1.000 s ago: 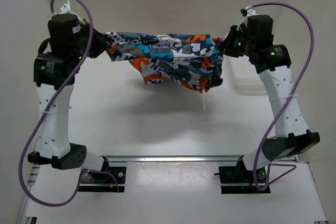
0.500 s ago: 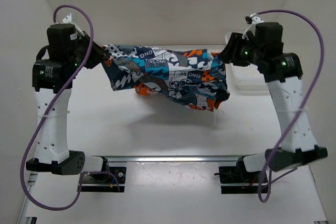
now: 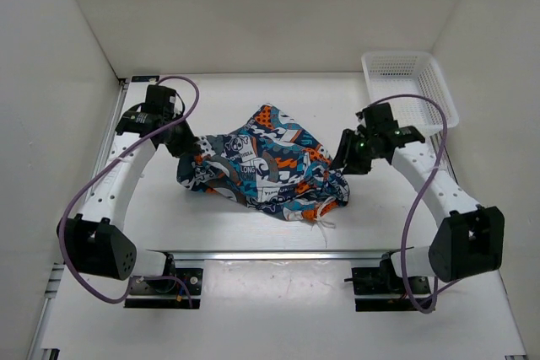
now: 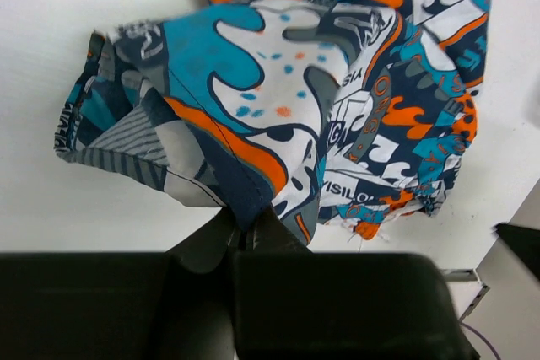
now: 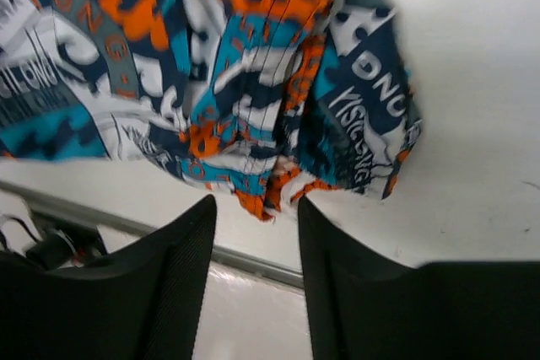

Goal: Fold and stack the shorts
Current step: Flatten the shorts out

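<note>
The shorts (image 3: 266,166), printed in teal, orange, white and navy, lie crumpled in the middle of the table. My left gripper (image 3: 192,151) is shut on their left edge. In the left wrist view a navy fold of the shorts (image 4: 321,99) is pinched between the tips of the left gripper (image 4: 245,227). My right gripper (image 3: 344,158) sits just off the cloth's right edge. In the right wrist view it (image 5: 257,208) stands open with nothing between its fingers (image 5: 181,246). The frayed orange hem of the shorts (image 5: 236,82) lies just beyond the tips.
A white mesh basket (image 3: 422,82) stands at the back right corner, behind the right arm. A metal rail (image 3: 278,255) runs along the table's near edge. White walls close in the left, back and right sides.
Both arms came down from holding the shorts stretched in the air. The shorts now rest bunched on the table. The right gripper let go of its corner; the left still holds.
</note>
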Motion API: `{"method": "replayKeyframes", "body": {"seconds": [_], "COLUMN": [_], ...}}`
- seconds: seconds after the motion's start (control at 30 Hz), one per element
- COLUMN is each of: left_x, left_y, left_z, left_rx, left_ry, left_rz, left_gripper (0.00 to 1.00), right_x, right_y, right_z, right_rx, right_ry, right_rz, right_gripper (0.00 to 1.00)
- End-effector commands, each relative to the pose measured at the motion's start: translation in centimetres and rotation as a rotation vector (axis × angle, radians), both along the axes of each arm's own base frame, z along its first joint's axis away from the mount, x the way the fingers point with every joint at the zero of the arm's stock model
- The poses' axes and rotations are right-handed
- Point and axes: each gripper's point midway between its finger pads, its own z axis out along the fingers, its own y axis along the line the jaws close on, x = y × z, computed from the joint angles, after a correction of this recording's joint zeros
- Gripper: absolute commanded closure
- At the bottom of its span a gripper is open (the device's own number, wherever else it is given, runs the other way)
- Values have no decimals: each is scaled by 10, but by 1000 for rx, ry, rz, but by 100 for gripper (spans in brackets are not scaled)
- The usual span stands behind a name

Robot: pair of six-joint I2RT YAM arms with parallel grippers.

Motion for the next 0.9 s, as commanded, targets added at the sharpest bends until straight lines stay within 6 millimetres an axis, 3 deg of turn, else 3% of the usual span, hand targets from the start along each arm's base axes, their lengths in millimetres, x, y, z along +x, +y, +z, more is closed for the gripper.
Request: {"method": "replayKeyframes", "body": {"seconds": [0.0, 0.2, 0.4, 0.57, 0.87], "left_x": [11, 10, 10, 9, 10], "left_y": [1, 1, 3, 3, 6], "left_z": [29, 31, 33, 36, 37], "left_rx": [-4, -4, 4, 4, 23], "left_ry": [-133, -133, -135, -135, -139], "left_rz": [5, 5, 10, 10, 13], "left_gripper": [90, 90, 90, 90, 90], "right_x": [-9, -27, -21, -14, -9], "right_y": [37, 58, 75, 84, 88], "right_z": [17, -18, -35, -50, -75], "right_rx": [104, 140, 254, 307, 310], "right_ry": [-91, 22, 105, 146, 201], "right_rz": [76, 84, -26, -89, -136], "right_gripper": [45, 26, 26, 33, 38]}}
